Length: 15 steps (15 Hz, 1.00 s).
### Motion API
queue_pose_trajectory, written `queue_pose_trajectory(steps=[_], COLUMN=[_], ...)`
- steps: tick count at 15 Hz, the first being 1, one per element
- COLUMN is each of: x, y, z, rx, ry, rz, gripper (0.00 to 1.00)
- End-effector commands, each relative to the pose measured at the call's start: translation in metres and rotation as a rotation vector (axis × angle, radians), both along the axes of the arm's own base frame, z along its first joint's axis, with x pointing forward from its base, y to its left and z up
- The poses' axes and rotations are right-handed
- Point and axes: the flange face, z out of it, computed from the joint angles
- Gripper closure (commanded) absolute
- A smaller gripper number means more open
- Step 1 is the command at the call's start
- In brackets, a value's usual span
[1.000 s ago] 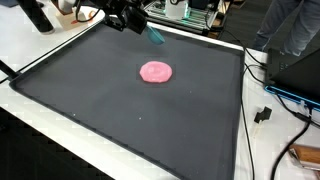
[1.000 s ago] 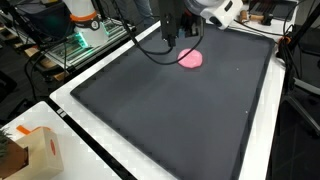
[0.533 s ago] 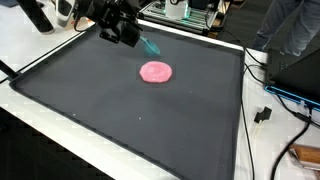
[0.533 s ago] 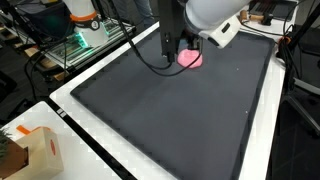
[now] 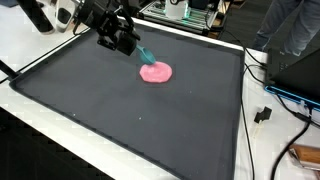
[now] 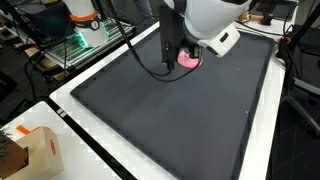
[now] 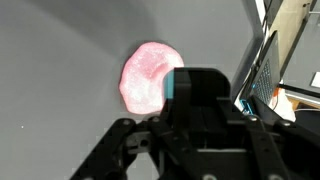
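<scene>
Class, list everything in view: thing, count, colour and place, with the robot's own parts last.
pink disc: one, pink, flat on the mat.
teal tool: one, teal, in the gripper, near the disc.
mat: one, black, covering the table.
table: one, white, under the mat.
cardboard box: one, brown and white, table corner.
cables: several, black, beside the mat.
gripper: one, black, shut on the teal tool.
arm: one, white, above the disc.

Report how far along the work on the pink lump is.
Done: the tool is shut on a teal stick. In hand: the stick's tip slants down at the edge of the pink lump; contact cannot be told. Left: the lump lies whole and flat on the dark mat.
</scene>
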Motion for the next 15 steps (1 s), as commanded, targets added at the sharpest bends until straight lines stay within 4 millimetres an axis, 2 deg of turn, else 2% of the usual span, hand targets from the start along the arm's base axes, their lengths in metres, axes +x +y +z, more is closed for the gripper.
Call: queue_pose_trajectory(steps=[1,9,15], x=[-0.008,-0.013,-0.01], y=[0.0,-0.001,-0.004], z=[-0.016,-0.051,-0.066], rx=[0.0,-0.043,-0.085], ry=[0.024,0.063,0.055], rz=[-0.03,-0.069,-0.095], gripper=[0.75,0.75,0.75])
